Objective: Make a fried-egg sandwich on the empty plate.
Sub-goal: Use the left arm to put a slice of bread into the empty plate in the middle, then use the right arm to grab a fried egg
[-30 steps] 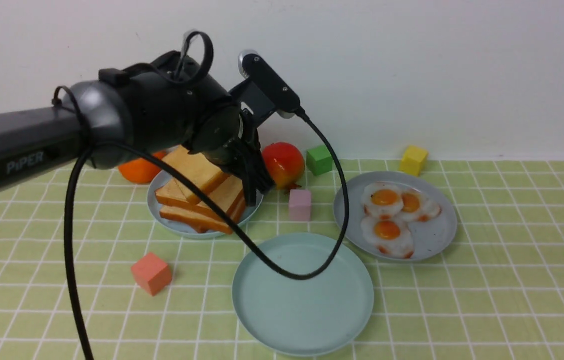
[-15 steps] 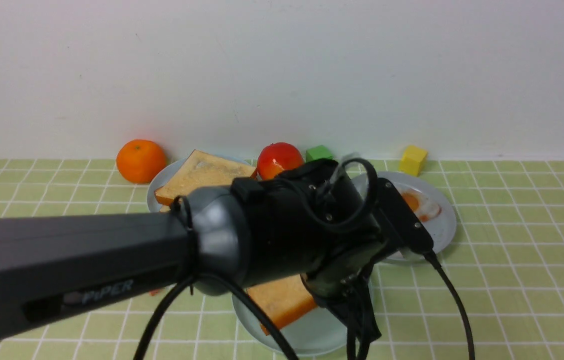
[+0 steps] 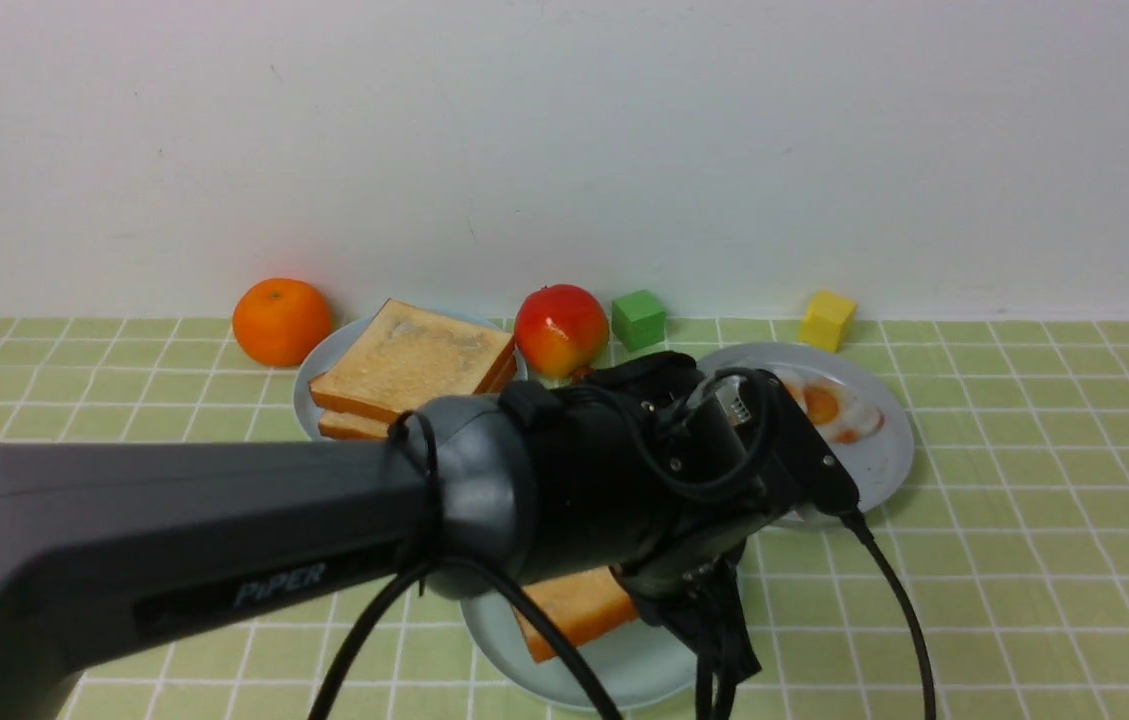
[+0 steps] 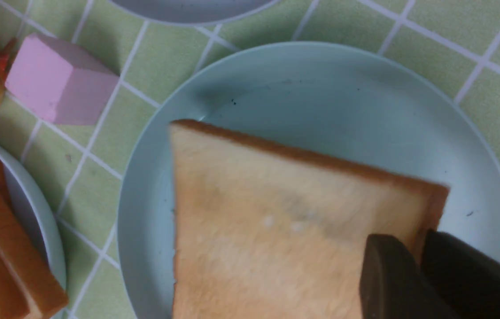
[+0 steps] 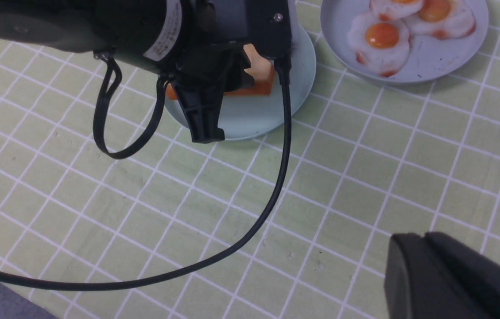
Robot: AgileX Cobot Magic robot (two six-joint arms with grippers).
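The pale teal plate (image 3: 624,672) lies at the front centre, half hidden by my left arm. My left gripper (image 3: 716,625) is over it, letting go of the edge of one golden toast slice (image 3: 574,610). In the left wrist view the slice (image 4: 276,221) lies tilted low over the plate (image 4: 320,88), being let go at its corner by my left gripper (image 4: 414,250); I cannot tell if it touches. More toast slices (image 3: 414,365) are stacked on the back-left plate. Fried eggs (image 5: 382,37) lie on the grey-blue plate (image 3: 879,455). My right gripper (image 5: 422,241) is shut and empty over bare cloth.
An orange (image 3: 281,320), a red apple (image 3: 561,330), a green cube (image 3: 639,318) and a yellow cube (image 3: 827,320) stand along the back wall. A pink cube (image 4: 55,84) stands just behind the teal plate. The left arm's black cable (image 5: 276,177) loops over the cloth.
My left gripper has carried a toast slice from the back-left stack forward to the teal plate, and in the last half second lowered it a little. The right arm has not visibly moved.
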